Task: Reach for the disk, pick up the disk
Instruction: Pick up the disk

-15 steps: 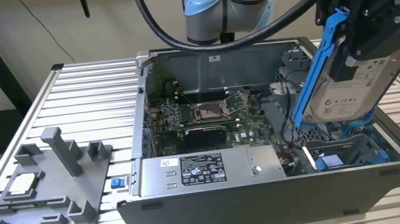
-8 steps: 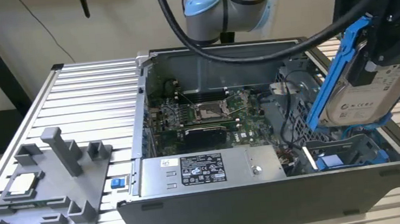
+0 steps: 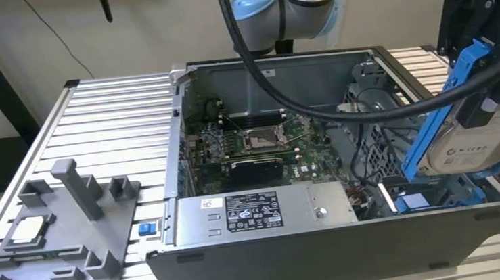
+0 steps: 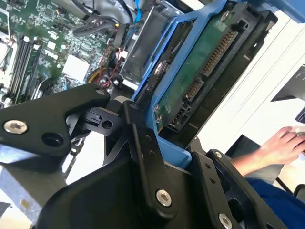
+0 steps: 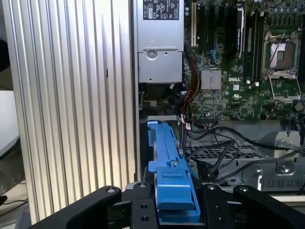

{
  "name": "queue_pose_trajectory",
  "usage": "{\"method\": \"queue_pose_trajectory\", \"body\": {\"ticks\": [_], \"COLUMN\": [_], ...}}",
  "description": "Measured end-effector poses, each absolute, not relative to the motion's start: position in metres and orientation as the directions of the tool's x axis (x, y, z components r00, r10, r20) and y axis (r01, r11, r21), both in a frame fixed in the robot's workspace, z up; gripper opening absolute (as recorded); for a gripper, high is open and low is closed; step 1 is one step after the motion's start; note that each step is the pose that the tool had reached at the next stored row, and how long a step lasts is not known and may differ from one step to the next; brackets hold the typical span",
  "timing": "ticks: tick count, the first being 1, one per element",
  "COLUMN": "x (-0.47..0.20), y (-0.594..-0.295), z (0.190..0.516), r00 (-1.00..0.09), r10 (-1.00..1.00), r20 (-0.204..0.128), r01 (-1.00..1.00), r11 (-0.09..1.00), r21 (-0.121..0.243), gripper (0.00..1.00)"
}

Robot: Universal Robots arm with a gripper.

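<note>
Second wrist view adds a person's hand [image 4: 286, 143] beyond the gripper [image 4: 164, 143] clamped on the disk [image 4: 190, 81].

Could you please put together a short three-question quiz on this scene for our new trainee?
1. True or false: the disk lies flat on the table.
2. What grips the disk's blue carrier bracket in both wrist views? A) a person's hand B) the gripper C) nothing
3. In the exterior view, on which side of the open computer case does the grey fixture stand?

Key:
1. False: it hangs tilted above the case, at the exterior view's right.
2. B: the black fingers are closed on it.
3. On the exterior view's left, on the ribbed table.
</note>
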State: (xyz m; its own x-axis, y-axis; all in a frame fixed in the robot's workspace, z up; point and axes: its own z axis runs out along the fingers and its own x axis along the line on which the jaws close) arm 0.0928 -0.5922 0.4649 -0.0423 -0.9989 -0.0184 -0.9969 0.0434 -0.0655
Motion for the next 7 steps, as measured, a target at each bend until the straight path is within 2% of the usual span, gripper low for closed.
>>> {"method": "queue_pose_trajectory", "body": {"ticks": [7], "x": [0.0929], "y": [-0.5922], "z": [0.4649], "r00": [-0.042], "r10": [-0.999], "r20": [-0.017], "r01": [-0.997], "r11": [0.043], "r21": [-0.065], "gripper": [0.00]}}
